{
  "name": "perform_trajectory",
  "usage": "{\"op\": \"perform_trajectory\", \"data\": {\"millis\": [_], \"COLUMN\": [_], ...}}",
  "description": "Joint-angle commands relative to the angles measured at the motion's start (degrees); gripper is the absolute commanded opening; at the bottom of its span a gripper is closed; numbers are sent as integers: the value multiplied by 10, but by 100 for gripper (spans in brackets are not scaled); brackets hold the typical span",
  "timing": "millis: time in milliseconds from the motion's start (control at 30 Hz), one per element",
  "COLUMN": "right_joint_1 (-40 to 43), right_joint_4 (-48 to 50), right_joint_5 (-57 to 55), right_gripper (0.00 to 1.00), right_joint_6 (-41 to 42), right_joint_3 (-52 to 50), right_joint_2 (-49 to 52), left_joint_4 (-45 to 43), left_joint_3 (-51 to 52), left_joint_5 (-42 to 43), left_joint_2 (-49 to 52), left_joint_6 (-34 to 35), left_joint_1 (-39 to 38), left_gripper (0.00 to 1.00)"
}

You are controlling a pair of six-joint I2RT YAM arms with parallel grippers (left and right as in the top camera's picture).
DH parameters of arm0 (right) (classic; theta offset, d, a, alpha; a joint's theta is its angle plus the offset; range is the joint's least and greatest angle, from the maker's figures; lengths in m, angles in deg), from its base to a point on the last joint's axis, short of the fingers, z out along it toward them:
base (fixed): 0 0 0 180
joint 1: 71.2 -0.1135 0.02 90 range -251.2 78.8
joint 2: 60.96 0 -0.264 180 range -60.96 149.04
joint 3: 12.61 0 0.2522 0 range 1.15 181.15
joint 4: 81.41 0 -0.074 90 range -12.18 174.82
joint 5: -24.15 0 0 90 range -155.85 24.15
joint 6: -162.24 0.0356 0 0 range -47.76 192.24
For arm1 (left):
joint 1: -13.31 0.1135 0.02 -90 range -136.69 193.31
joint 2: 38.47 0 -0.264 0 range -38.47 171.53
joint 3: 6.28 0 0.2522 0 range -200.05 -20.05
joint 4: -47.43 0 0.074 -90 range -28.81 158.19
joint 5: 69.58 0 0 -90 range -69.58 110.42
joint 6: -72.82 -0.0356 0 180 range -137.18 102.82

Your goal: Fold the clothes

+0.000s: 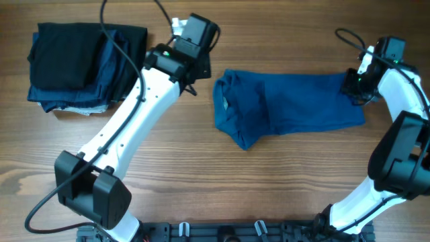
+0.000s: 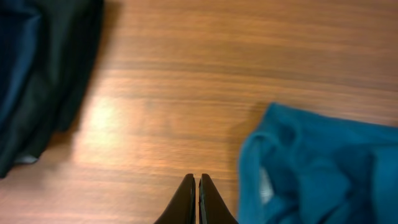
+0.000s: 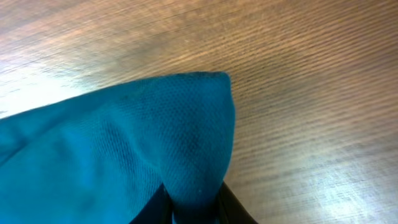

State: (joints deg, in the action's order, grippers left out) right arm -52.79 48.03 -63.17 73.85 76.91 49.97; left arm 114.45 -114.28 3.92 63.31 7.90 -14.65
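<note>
The clothes, a blue polo shirt (image 1: pixel 289 101), lie partly folded across the middle right of the wooden table. The collar end faces left. My right gripper (image 1: pixel 353 84) is at the shirt's far right edge. In the right wrist view a raised fold of the blue fabric (image 3: pixel 124 143) fills the gap of my right gripper (image 3: pixel 193 193), whose jaws have not yet closed on it. My left gripper (image 1: pixel 190 87) hovers just left of the collar end. Its fingers are pressed together with nothing between them (image 2: pixel 198 177), and the shirt (image 2: pixel 323 168) lies to their right.
A stack of folded black and dark navy garments (image 1: pixel 80 67) sits at the back left corner and also shows at the left edge of the left wrist view (image 2: pixel 37 74). Bare wood (image 1: pixel 235 188) lies in front of the shirt.
</note>
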Motion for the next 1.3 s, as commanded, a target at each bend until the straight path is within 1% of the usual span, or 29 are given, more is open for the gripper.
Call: {"op": "perform_trajectory", "data": {"millis": [0, 100, 167, 300, 333, 367, 433, 467, 500, 567, 600, 700, 833, 1000, 1067, 1100, 1133, 1167, 1200, 1233, 1267], "right_joint_1": [-2, -2, 1, 19, 25, 31, 44, 49, 54, 64, 65, 67, 67, 68, 68, 68, 68, 68, 68, 68, 68], "right_joint_4": [43, 64, 70, 59, 52, 43, 12, -2, -16, -38, -40, -44, -37, 14, 30, 37, 47, 52, 54, 56, 57], "right_joint_5": [-22, -24, -31, -30, -29, -25, -23, -15, -9, 17, 29, 89, 92, 92, 90, 90, 92, 95, 98, 104, 106], "right_gripper": [18, 23, 21, 37, 49, 65, 88, 88, 86, 72, 67, 64, 64, 64, 61, 55, 47, 33, 25, 6, 4], "right_joint_6": [-15, -16, -10, 6, 5, 8, 19, 17, 10, -17, -24, -64, -79, -92, -92, -92, -91, -91, -91, -90, -85], "right_joint_3": [-31, -34, -30, -2, 3, 6, 7, 6, 5, 2, 0, -5, -13, -46, -60, -66, -75, -80, -82, -82, -82], "right_joint_2": [31, 38, 34, 11, 5, 0, -4, -3, 0, 4, 5, 7, 7, 11, 14, 15, 15, 15, 15, 15, 14], "left_joint_4": [16, 21, 21, 20, 22, 24, 28, 28, 28, 27, 27, 28, 28, 34, 35, 34, 34, 33, 34, 33, 34], "left_joint_3": [2, 2, 2, 2, 2, 2, 2, 2, 2, 2, 2, 2, 2, 2, 2, 2, 2, 2, 2, 2, 2], "left_joint_5": [-2, 19, 33, 43, 43, 43, 43, 43, 43, 43, 43, 43, 43, 43, 43, 43, 43, 43, 43, 43, 43], "left_joint_2": [4, 4, 4, 4, 4, 4, 4, 4, 4, 4, 4, 4, 4, 4, 4, 4, 4, 4, 4, 4, 4], "left_joint_6": [-7, -7, -6, -6, -6, -5, -4, -4, -1, 12, 13, 13, 13, 13, 12, 13, 13, 13, 13, 13, 13], "left_joint_1": [18, 22, 22, 22, 22, 22, 22, 22, 22, 22, 22, 22, 22, 22, 22, 22, 22, 22, 22, 22, 22], "left_gripper": [4, 4, 4, 4, 5, 5, 6, 6, 6, 6, 6, 7, 7, 7, 7, 8, 8, 8, 8, 8, 8]}}
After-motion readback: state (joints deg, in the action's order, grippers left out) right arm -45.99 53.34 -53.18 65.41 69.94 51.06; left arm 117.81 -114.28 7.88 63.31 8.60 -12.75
